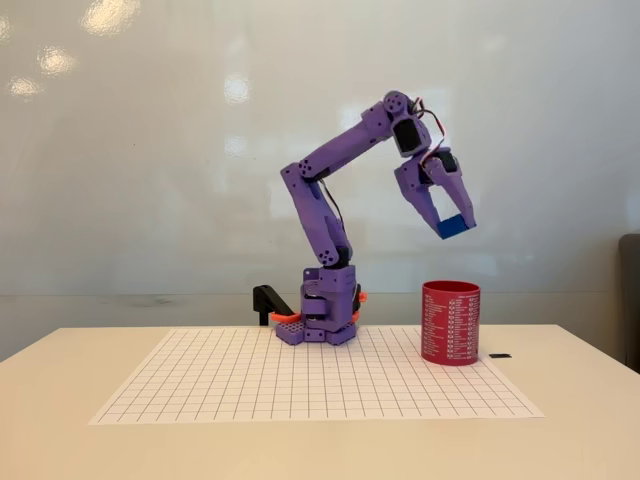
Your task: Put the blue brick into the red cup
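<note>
Fixed view, side-on to the table. Purple arm (330,190) is raised: base clamped at the back edge of the grid sheet (310,375), lower link leaning left, upper link running up and right, wrist folded down at the top.

Gripper (450,222) points down and slightly right, high in the air. Fingers are clamped on the blue brick (455,226); the brick sits right at the fingertips, tilted, its right end against the right finger. Studs not resolvable from here.

Red cup (451,322) stands upright on the right part of the grid sheet, near its right edge, open end up, rows of white print on its side. The brick hangs above the cup, well clear of the rim, roughly over the cup's opening as seen from this angle; depth alignment can't be judged from a single side view.

Other items: a small black flat object (500,355) lies on the table just right of the cup, off the sheet, apart from it. A black angled bracket (270,301) sits left of the arm base, with an orange part (359,297) showing at the base's right side. Table (580,430) is pale beige; glossy whitish wall (150,150) behind with light reflections.
</note>
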`<state>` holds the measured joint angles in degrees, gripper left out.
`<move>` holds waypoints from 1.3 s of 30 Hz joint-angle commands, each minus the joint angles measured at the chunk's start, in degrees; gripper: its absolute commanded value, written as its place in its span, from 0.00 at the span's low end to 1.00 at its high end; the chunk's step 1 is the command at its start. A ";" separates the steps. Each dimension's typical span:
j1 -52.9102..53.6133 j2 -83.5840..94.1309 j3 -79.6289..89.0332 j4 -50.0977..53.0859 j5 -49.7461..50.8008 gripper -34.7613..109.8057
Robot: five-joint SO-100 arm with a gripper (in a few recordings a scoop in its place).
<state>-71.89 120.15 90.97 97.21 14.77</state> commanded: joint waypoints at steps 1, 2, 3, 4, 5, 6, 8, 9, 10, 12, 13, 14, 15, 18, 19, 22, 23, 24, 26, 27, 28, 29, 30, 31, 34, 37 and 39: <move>-1.23 3.52 2.37 -1.49 0.97 0.24; -1.32 3.96 3.52 -2.46 1.14 0.24; -1.41 4.04 4.31 -2.99 1.23 0.24; -1.32 4.04 4.83 -3.43 1.32 0.24; -0.88 3.87 5.36 -3.78 1.32 0.24; -0.44 3.87 6.06 -4.22 1.23 0.24; 0.09 4.04 7.29 -5.01 2.02 0.32; 0.09 4.22 7.82 -5.01 2.20 0.36; 0.09 4.48 8.35 -5.10 2.37 0.40; 0.09 5.36 9.40 -5.10 2.72 0.50; 0.00 6.06 9.84 -5.10 3.34 0.55; -0.09 7.03 10.46 -5.10 3.78 0.59; -0.18 7.91 10.90 -5.10 4.04 0.61; -0.18 9.49 11.07 -5.36 4.13 0.62; -0.18 9.49 11.16 -5.36 4.04 0.63; -0.18 9.05 11.16 -5.36 4.13 0.63; -0.09 8.70 11.16 -5.36 4.31 0.63; -0.09 8.26 11.16 -5.36 4.66 0.63; 0.18 7.73 11.43 -5.36 4.83 0.63; 0.35 7.73 11.69 -5.54 4.57 0.63; 0.62 8.00 11.95 -5.71 4.31 0.62; 0.70 8.35 12.13 -6.06 3.34 0.61; 1.14 9.05 12.13 -7.03 2.46 0.57; 1.41 9.76 12.39 -8.00 1.32 0.53; 2.02 10.20 12.48 -9.23 1.85 0.24; 1.93 8.44 13.18 -8.09 1.14 0.24; 2.02 8.53 13.71 -8.70 1.23 0.24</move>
<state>-68.91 127.44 104.41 88.77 15.21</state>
